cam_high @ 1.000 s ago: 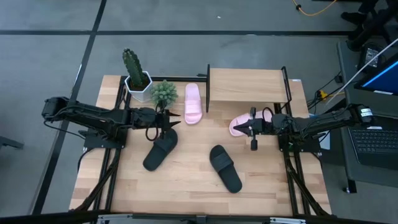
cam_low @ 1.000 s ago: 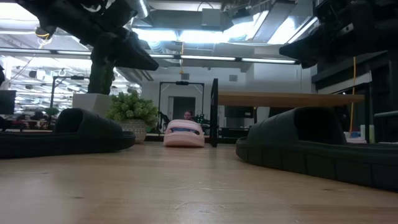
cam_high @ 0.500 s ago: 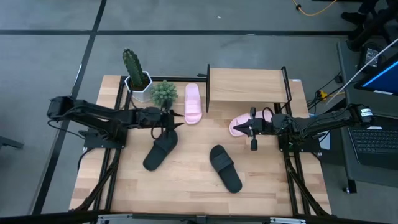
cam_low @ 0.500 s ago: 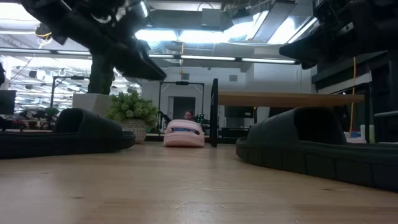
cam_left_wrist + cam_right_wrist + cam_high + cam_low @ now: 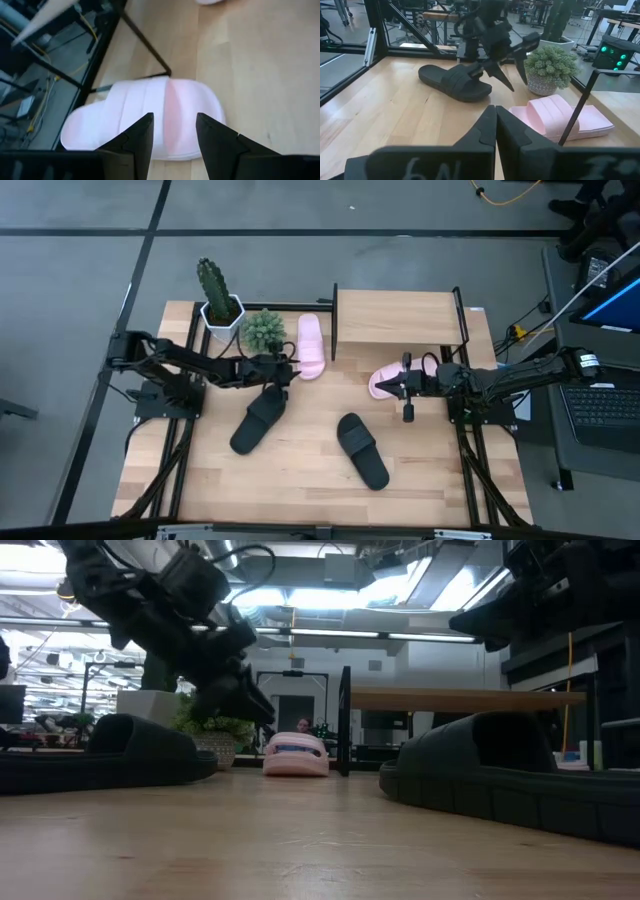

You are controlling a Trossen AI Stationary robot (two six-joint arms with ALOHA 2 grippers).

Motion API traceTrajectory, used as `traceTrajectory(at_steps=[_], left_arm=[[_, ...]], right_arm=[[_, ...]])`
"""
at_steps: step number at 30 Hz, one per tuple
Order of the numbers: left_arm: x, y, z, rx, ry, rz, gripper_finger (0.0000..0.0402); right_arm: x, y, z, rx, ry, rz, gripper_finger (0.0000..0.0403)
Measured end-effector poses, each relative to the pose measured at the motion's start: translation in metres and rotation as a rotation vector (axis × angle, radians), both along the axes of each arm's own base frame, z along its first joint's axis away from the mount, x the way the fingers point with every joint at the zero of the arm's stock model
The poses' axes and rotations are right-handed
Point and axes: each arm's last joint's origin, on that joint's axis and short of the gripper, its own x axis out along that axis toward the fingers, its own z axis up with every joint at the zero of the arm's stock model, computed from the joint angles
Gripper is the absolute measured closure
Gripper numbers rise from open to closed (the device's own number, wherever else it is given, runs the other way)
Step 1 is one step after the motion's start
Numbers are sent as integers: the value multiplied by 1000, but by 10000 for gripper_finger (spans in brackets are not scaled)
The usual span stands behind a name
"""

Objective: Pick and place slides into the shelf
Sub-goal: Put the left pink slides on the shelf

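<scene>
A pale pink slide [image 5: 310, 346] lies flat on the table beside the shelf's left frame, sole down. My left gripper [image 5: 289, 370] hovers open just above its near end; in the left wrist view its fingers [image 5: 172, 132] stand over the slide's strap [image 5: 145, 110] without touching. The second pink slide [image 5: 382, 380] lies in front of the shelf [image 5: 398, 318], and my right gripper [image 5: 400, 388] is shut high above it. I see no contact there. Two black slides [image 5: 258, 420] [image 5: 362, 450] lie on the near half of the table.
A cactus in a white pot [image 5: 216, 298] and a small green plant [image 5: 263, 330] stand at the far left, close to my left gripper. The shelf's black upright [image 5: 333, 320] stands just right of the pink slide. Bare tabletop [image 5: 300, 480] lies near the front edge.
My left gripper has moved down and toward the table's right, tipping its fingers lower, and now stands over the pink slide next to the plant. No slide has moved.
</scene>
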Motion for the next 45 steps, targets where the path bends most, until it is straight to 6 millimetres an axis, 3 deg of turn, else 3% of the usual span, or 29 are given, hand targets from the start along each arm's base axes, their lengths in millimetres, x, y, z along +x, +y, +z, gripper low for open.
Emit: traceTrajectory(at_steps=[17,23,45], left_arm=[[28,20,-13,17,69,86,261],[25,21,-20,30,166,119,261],[24,23,-19,72,176,178,261]], right_arm=[[0,0,0,-24,5,3,395],[0,0,-2,-26,22,3,395],[0,0,-2,-26,22,3,395]])
